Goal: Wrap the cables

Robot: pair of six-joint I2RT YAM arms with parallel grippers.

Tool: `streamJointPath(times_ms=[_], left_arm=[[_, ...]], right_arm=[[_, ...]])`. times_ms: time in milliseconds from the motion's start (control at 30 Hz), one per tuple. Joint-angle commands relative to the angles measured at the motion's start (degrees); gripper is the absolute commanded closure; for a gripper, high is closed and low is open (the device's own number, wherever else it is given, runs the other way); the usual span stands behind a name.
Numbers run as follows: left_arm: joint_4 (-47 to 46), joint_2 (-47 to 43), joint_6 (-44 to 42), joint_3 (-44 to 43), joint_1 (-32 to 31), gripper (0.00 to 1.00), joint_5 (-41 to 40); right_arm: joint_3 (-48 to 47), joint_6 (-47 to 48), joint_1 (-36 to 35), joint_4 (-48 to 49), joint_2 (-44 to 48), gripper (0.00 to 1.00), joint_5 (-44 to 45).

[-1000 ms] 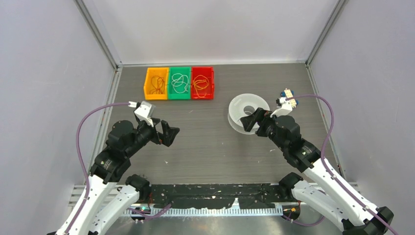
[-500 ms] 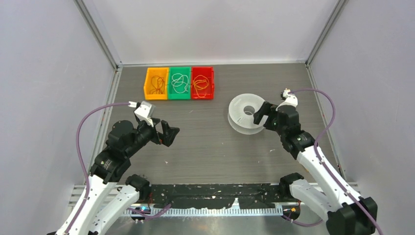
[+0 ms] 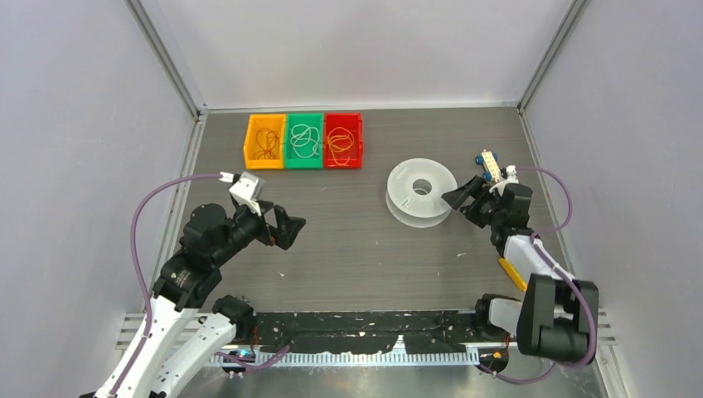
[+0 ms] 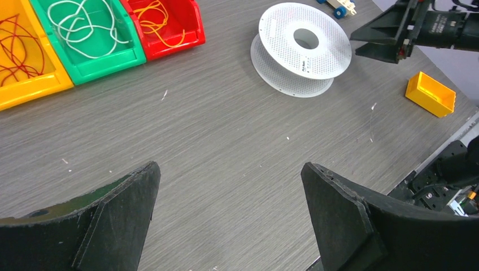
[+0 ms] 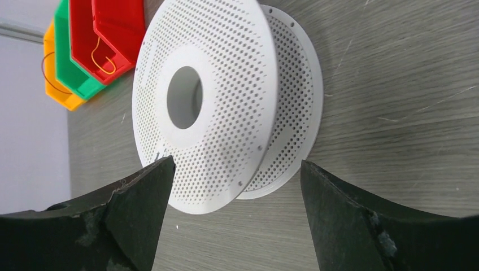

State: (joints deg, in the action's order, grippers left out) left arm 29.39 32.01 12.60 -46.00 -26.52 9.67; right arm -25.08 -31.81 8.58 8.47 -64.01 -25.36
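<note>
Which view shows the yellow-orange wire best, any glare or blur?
Top external: even light, no glare, yellow-orange wire thin but legible in the red bin. Left wrist: sharp, wire clearest. Right wrist: spool crisp, picture rolled sideways, only a short loop of wire shows.

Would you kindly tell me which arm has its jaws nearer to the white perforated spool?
Right. The right arm holds its jaws open just right of the spool, facing it; the left arm hovers well off to its left, jaws open.
</note>
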Motion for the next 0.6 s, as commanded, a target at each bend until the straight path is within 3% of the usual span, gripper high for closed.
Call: streamJointPath(times_ms=[0,200,400,467,567], left_arm=[[-2.88,-0.19,-1.34,0.79,-0.11,0.02,2.26],[-2.75,0.69,-1.61,0.65,-0.11,0.04,2.21],[-1.8,1.94,-1.53,0.16,-0.11,0.06,0.16],[-1.5,2.17,-1.55,-0.18,-0.11,0.05,0.13],[-0.13,2.32,-0.96,-1.08,-0.09,0.0,-0.97]], right_arm=[[1.31,-3.73,3.77,16.63,-6.38,0.13,-12.9],[3.52,-14.79,4.81,39.05,-19.18,0.22,-20.58],[5.58,-32.71,5.97,73.48,-31.44,0.56,-25.22],[5.86,-37.49,6.05,80.0,-32.99,0.65,-25.66],[6.69,-40.36,5.97,81.13,-30.38,0.78,-25.37]])
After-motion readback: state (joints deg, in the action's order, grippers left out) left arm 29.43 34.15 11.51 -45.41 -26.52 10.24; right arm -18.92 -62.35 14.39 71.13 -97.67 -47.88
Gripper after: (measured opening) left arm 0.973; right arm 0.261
